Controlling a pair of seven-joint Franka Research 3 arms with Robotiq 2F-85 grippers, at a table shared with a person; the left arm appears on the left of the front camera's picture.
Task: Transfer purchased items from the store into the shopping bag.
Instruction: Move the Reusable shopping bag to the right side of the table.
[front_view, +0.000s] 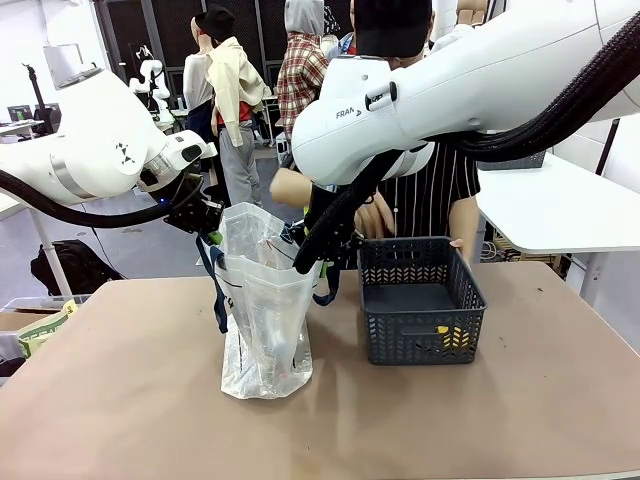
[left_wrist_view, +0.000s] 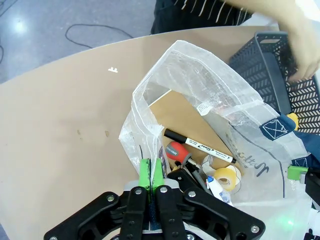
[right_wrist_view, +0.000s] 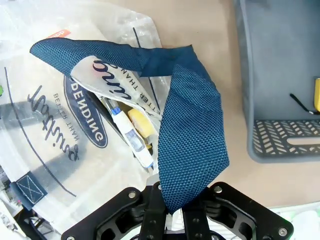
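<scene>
Shopping bag (right_wrist_view: 50, 170) — oval logo (right_wrist_view: 82, 116) "BENDING"

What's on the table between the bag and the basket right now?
Nothing: in the front view the table is bare between the shopping bag and the basket.

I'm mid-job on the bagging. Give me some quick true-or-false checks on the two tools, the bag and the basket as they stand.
The left tool is shut on the edge of the translucent white plastic bag. True.
A small yellow item lies in the dark grey lattice-sided plastic basket. True.
The right tool hangs open over the basket. False: it is shut on the bag's navy blue strap handle.
The bag is empty. False: a black marker pen and a yellow tape roll, among other things, lie inside.
</scene>
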